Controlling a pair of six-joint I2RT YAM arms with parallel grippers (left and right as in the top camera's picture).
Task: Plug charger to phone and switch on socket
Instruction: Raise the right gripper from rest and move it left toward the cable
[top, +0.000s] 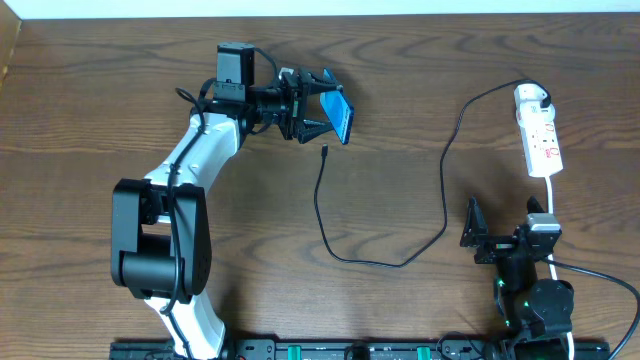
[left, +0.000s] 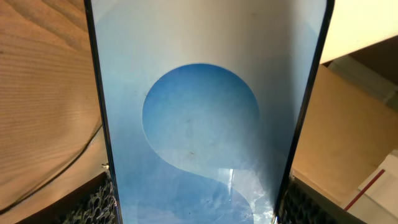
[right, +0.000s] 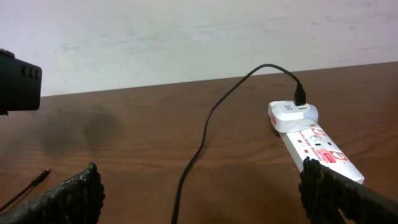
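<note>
The phone, with a blue screen and dark edges, is held tilted above the table in my left gripper, which is shut on its sides. It fills the left wrist view, between the fingers of the left gripper. The charger's black cable runs from its white plug head, seated in the white socket strip, to a connector tip lying on the table just below the phone. My right gripper is open and empty, near the strip's lower end. In the right wrist view the right gripper faces the cable and the strip.
The strip's thicker white cord runs down past the right arm. A pale wall stands behind the table's far edge. The cable loops across the brown wooden table between the two arms.
</note>
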